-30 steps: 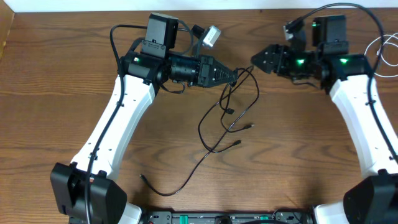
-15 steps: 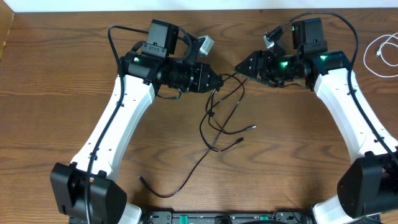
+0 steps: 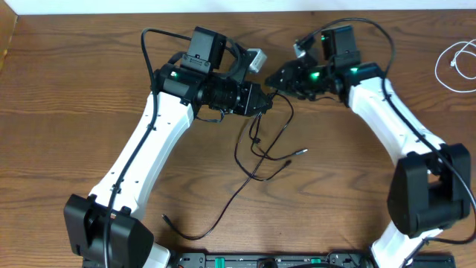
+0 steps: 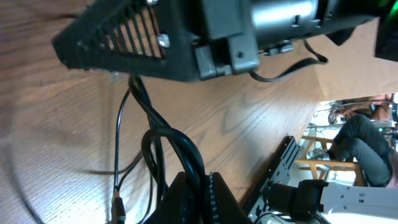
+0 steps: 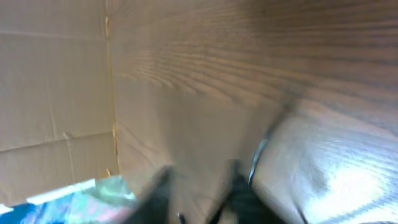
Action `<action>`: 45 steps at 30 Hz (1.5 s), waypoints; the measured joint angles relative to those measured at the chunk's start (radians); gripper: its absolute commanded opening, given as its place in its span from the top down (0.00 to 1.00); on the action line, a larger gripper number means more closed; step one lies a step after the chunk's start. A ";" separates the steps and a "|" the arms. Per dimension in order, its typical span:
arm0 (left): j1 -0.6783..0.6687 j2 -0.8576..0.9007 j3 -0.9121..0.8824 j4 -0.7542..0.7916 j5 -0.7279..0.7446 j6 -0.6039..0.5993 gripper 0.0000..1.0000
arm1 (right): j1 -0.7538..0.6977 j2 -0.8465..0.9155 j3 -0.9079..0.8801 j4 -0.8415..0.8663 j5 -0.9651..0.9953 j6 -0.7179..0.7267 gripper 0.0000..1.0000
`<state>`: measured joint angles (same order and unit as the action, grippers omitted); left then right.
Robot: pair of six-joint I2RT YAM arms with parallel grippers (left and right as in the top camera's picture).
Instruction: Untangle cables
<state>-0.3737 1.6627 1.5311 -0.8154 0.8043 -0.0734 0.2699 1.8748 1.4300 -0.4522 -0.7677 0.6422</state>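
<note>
Thin black cables (image 3: 253,138) hang in a tangled bunch from my left gripper (image 3: 263,101) down to the table. Their plug ends (image 3: 300,151) lie to the right, and one long tail (image 3: 195,231) runs toward the front. In the left wrist view my left gripper (image 4: 200,198) is shut on a loop of black cable (image 4: 181,148). My right gripper (image 3: 273,77) points left, its tip just above and right of the left gripper's tip. The right wrist view is blurred; there my right gripper (image 5: 199,194) has its fingers apart with a thin black cable between them, and a thin cable (image 5: 257,160) runs just right of them.
A white cable (image 3: 452,65) lies coiled at the table's far right edge. The right arm's black grilled body (image 4: 124,37) fills the top of the left wrist view. Cardboard (image 5: 50,93) stands at the table's left side.
My right gripper has swung left until it almost meets the left gripper, and its jaws have narrowed. The left gripper has drawn the cable bunch a little leftward.
</note>
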 measured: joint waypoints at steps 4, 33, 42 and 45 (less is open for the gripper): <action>-0.002 0.000 0.000 -0.014 -0.046 0.000 0.92 | -0.010 0.006 0.000 0.008 0.031 0.018 0.99; 0.006 0.000 0.000 -0.049 -0.670 -0.261 0.92 | -0.888 -0.551 -0.006 -0.322 0.280 -0.184 0.99; 0.007 0.000 0.000 -0.048 -0.700 -0.293 0.92 | -1.051 -0.546 -0.008 -0.156 0.295 -0.178 0.99; 0.007 0.000 0.000 -0.050 -0.700 -0.296 0.93 | -1.052 -0.546 -0.005 -0.031 0.294 -0.147 0.99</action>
<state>-0.3668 1.6627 1.5311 -0.8658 0.1040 -0.3698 -0.7818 1.3293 1.4246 -0.4831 -0.4736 0.4953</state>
